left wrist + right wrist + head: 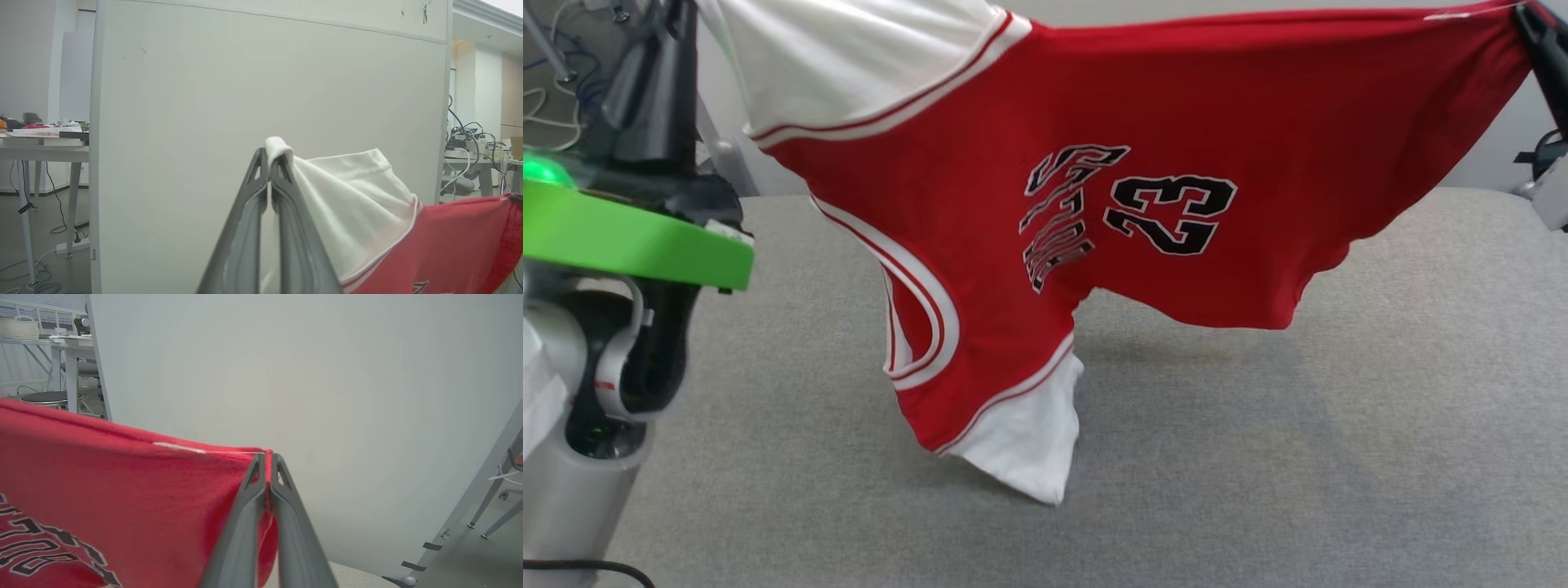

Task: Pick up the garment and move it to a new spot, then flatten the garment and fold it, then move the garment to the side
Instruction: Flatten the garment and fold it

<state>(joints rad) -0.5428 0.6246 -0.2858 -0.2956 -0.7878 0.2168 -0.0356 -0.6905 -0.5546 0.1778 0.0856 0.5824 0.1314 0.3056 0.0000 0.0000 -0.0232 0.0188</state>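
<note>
- Above the grey tabletop (1339, 457), the garment (1217, 106) hangs stretched sideways in the air, its "23" print facing the head camera.
- Its upper sleeve (351, 192), white, sits high on the left; the lower sleeve (1029, 449) dangles down to the tabletop.
- Left gripper (269, 157): fingers clamped together on the upper sleeve's edge, cloth folded over the tips.
- Right gripper (265, 457): fingers pressed tight on the garment's red corner, and the top edge runs taut between the two grippers.
- Behind it all stands a white panel (245, 81).
</note>
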